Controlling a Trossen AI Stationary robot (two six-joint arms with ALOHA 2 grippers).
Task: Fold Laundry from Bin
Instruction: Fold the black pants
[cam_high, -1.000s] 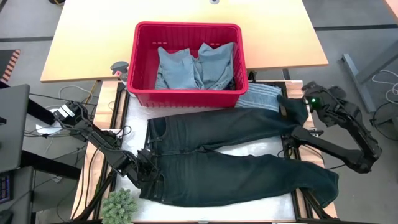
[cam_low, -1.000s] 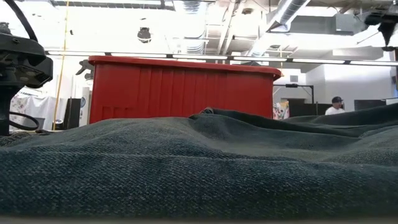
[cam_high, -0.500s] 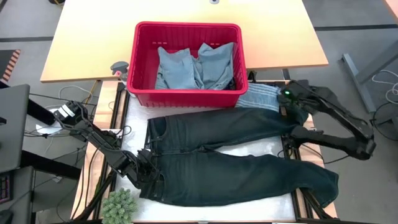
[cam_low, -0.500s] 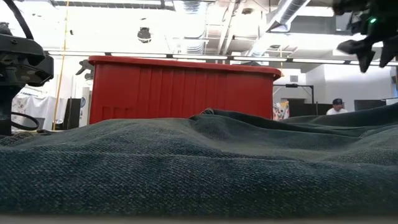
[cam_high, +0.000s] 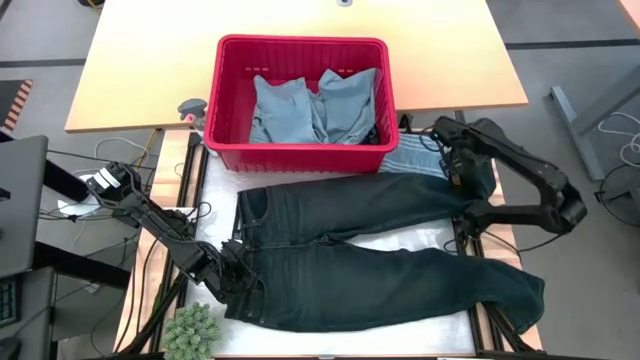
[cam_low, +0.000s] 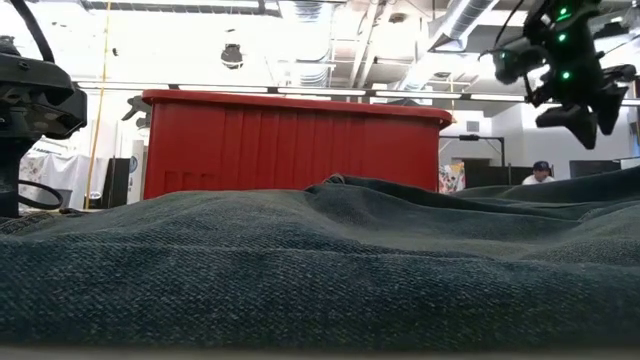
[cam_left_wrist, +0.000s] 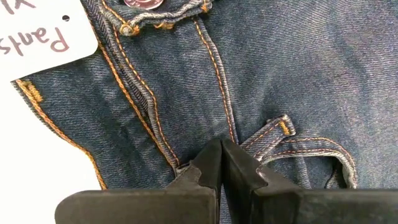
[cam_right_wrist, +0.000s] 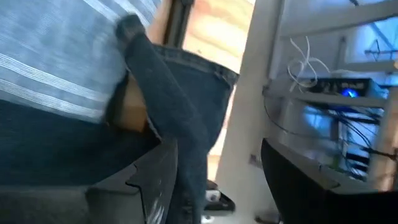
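Denim jeans (cam_high: 370, 265) lie pinched in the left pincer (cam_high: 243, 287) at the waistband.

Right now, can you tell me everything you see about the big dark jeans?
The jeans are dark blue denim with orange stitching, a metal button, belt loops and a white paper tag at the waist. They lie spread flat on the table in front of the red bin, waist toward the left arm, both legs stretching toward the right arm. The left gripper is shut on the waistband. One leg end lies over a striped grey-blue cloth, where the open right gripper hovers.
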